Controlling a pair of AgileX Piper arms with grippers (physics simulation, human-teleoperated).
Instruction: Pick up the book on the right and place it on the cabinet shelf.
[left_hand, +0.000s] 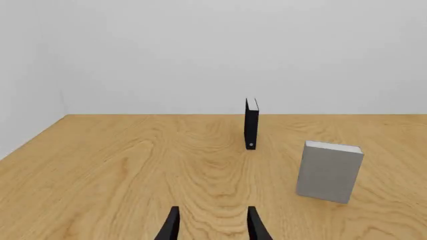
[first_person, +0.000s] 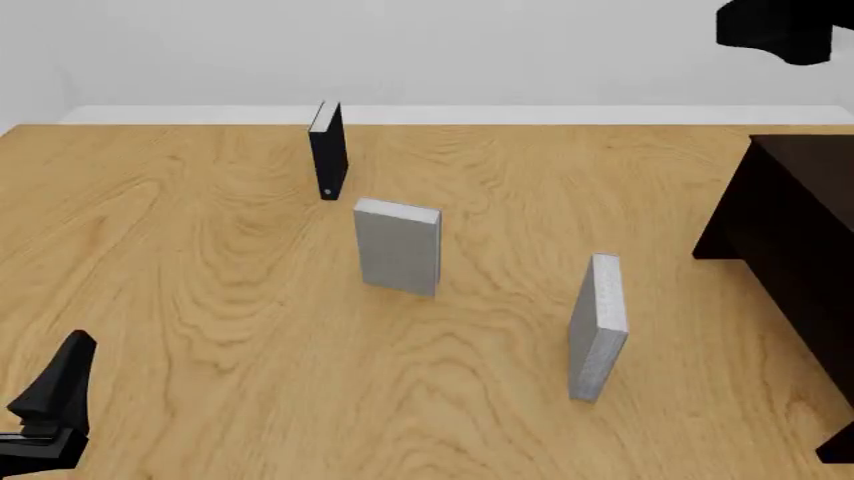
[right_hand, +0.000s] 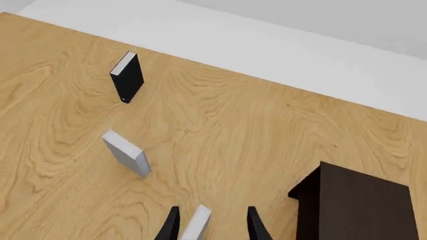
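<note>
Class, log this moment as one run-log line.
right gripper: open, above the book | left gripper: open, idle | book: upright on table | cabinet: right

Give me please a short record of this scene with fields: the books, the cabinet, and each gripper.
target book: light grey book, upright, rightmost of the three books
other grey book: upright, mid-table
black book: upright, farthest back
cabinet: dark cabinet at the table's right edge
left gripper: open, low, holds nothing
right gripper: open, above the target book, not touching it
table: wooden table
</note>
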